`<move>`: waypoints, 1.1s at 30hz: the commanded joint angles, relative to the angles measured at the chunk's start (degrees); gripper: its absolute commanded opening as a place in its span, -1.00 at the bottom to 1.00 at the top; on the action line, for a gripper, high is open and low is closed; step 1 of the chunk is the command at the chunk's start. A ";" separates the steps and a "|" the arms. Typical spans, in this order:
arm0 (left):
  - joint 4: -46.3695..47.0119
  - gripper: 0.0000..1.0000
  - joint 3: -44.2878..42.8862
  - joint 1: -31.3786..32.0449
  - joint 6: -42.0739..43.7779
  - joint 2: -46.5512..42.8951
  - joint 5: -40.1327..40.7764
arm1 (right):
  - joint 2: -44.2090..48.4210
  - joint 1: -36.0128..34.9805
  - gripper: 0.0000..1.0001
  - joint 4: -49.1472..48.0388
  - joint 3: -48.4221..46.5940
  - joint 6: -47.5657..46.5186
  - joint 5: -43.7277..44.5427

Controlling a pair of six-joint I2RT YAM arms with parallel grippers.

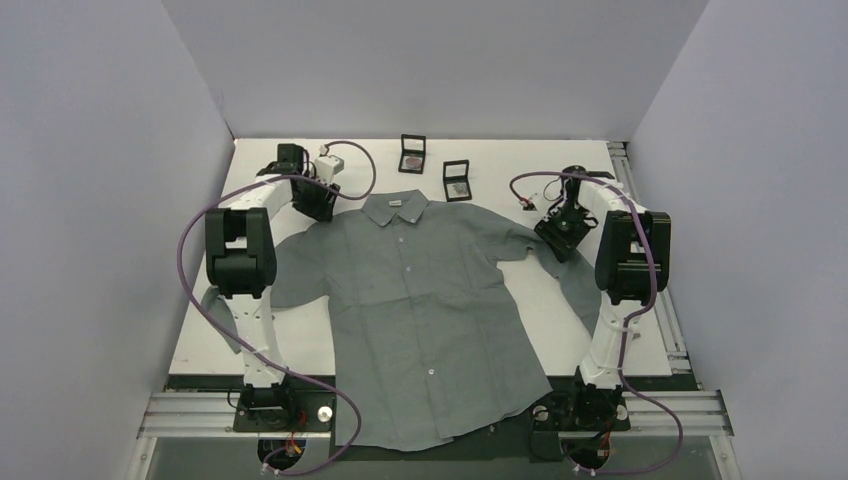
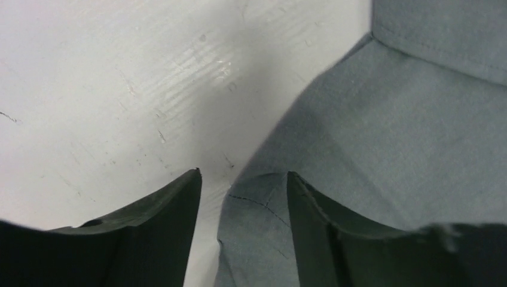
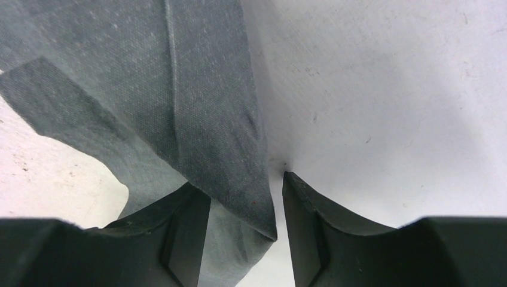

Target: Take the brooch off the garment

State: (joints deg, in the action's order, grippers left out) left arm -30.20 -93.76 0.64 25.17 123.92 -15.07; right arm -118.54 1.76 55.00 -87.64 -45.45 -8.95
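The grey button-up shirt (image 1: 430, 300) lies flat, front up, collar toward the back of the table. I see no reddish-brown brooch on it in any view. My left gripper (image 1: 322, 205) is low at the shirt's left shoulder beside the collar. In the left wrist view the left gripper (image 2: 242, 176) is open, with the shirt's edge (image 2: 388, 137) between its fingers, not pinched. My right gripper (image 1: 556, 238) is low at the shirt's right sleeve. In the right wrist view the right gripper (image 3: 239, 179) is open, with a fold of the shirt's sleeve (image 3: 179, 89) between its fingers.
Two small square black boxes stand behind the collar, one (image 1: 412, 154) holding something round and reddish, the other (image 1: 457, 181) to its right. The white table (image 1: 300, 340) shows on both sides of the shirt. The shirt's hem hangs over the near edge between the arm bases.
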 commanded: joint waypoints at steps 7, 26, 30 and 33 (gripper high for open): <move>-0.38 0.27 8.14 0.18 3.57 -7.92 1.67 | 2.69 3.31 -0.05 3.63 -3.30 -4.01 5.26; 0.44 0.22 10.14 -5.45 5.94 -4.12 6.11 | -7.04 5.54 -0.37 -2.12 -10.00 -8.16 23.05; 0.20 0.22 8.37 -5.46 5.88 -3.10 5.17 | -7.25 3.96 -0.23 -7.59 -12.63 -9.12 26.02; -0.40 0.23 6.35 -5.21 4.55 -2.18 4.10 | -8.10 3.14 -0.04 -10.09 -16.12 -8.64 28.02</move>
State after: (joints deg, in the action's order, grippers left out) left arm -30.26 -84.25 -3.29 28.80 118.52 -13.74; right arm -126.37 5.98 51.31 -98.70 -53.60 12.60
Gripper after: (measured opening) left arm 0.612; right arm 0.442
